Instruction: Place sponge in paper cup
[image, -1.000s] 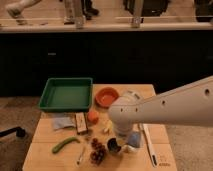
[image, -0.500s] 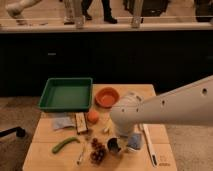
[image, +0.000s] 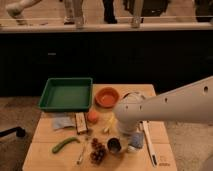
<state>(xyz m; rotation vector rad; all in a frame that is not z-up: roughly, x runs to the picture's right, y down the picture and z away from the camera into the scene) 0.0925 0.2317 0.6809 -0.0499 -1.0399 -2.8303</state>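
My gripper (image: 131, 138) hangs below the big white arm (image: 165, 107) and is well above the table's front, just right of the shiny dark metal cup (image: 114, 145). A small blue-grey block, the sponge (image: 136, 142), shows right at the gripper; I cannot tell whether it is held. A dark round bowl (image: 130, 94) peeks out behind the arm at the table's back, right of the orange bowl (image: 106, 96); it is mostly hidden.
On the wooden table (image: 42, 150) are a green tray (image: 65, 94) at the back left, a pale blue-grey cloth (image: 61, 121), a wooden block (image: 81, 122), an orange fruit (image: 92, 116), a green vegetable (image: 64, 144), grapes (image: 98, 151) and a long white object (image: 149, 142).
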